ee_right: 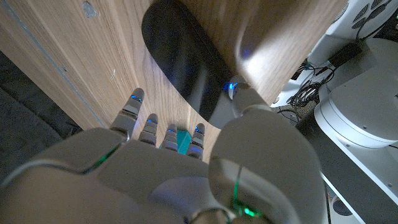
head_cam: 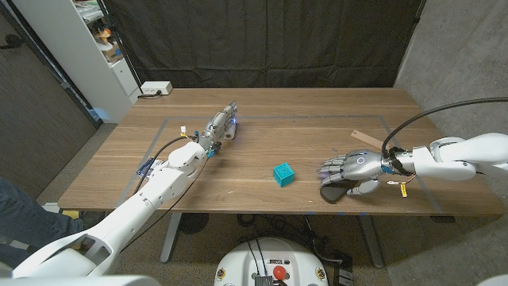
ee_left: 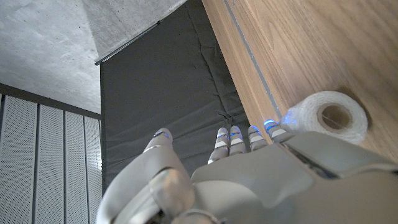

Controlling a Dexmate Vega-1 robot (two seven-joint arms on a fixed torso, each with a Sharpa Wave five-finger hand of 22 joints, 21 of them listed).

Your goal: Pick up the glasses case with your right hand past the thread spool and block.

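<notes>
Starting at the table's (head_cam: 262,210) left half, your left hand (head_cam: 221,125) sits at about ten o'clock from the table's middle, fingers extended and spread, holding nothing. The white thread spool (ee_left: 330,116) lies on its side just beside those fingertips.

Moving right, the teal block (head_cam: 283,174) stands near the centre, at roughly nine o'clock from your right hand (head_cam: 349,168) and a little apart from it.

The right hand hovers with fingers stretched toward the block, apart and closed on nothing. The glasses case (ee_right: 186,68), dark and oval, lies on the table beneath this hand, near the front edge, thumb at one side; whether any finger touches it, you cannot tell from these views. A thin wooden strip (head_cam: 367,140) lies at about one o'clock from the hand.

Expect the case to be light, rigid and smooth-shelled, so likely slippery. Take it across its narrow width near the middle, thumb against one long side, fingers against the other, squeezing firmly.
</notes>
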